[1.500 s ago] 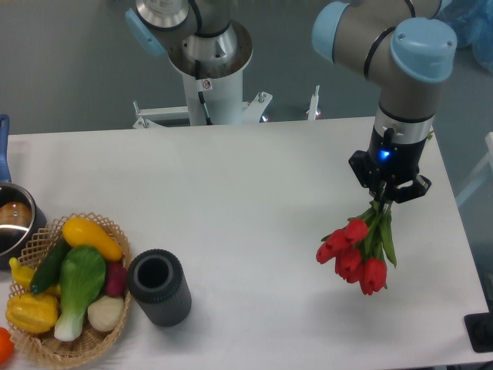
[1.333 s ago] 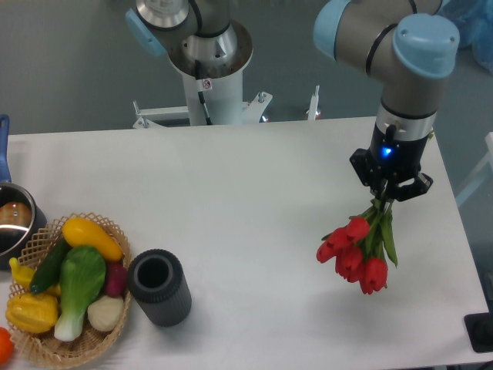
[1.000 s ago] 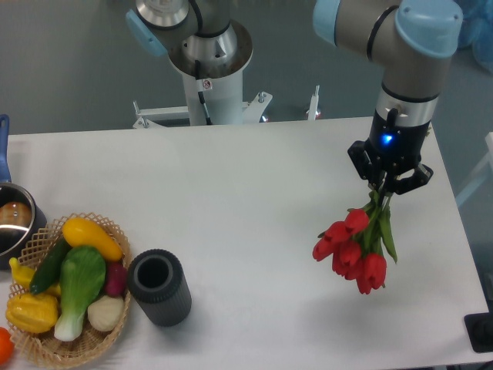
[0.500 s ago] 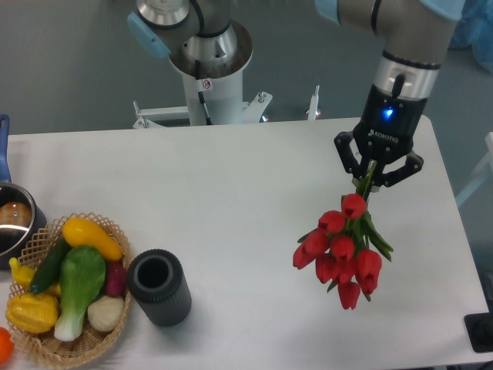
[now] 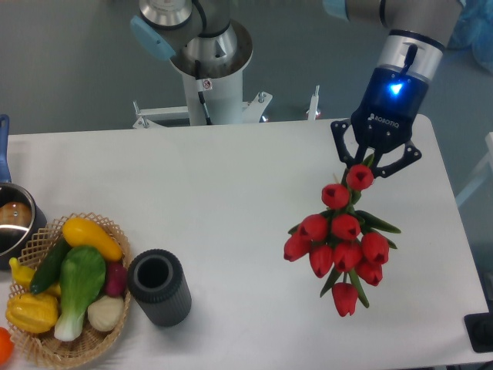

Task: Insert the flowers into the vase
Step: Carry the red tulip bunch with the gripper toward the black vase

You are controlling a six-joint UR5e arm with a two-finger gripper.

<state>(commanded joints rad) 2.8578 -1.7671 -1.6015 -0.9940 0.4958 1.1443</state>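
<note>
End effector (image 5: 375,156) pinching stems of red tulip bunch with green leaves (image 5: 339,243), heads hanging down above white table (image 5: 231,193). Short dark grey ribbed vase (image 5: 159,287) upright, mouth up, well apart toward lower left, beside wicker basket (image 5: 69,339).

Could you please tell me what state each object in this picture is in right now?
gripper: shut on the flowers.
flowers: hanging heads-down, lifted off the table.
vase: upright, mouth empty.
wicker basket: filled with vegetables, touching the vase.
metal pot: open, at the table's left edge.
</note>
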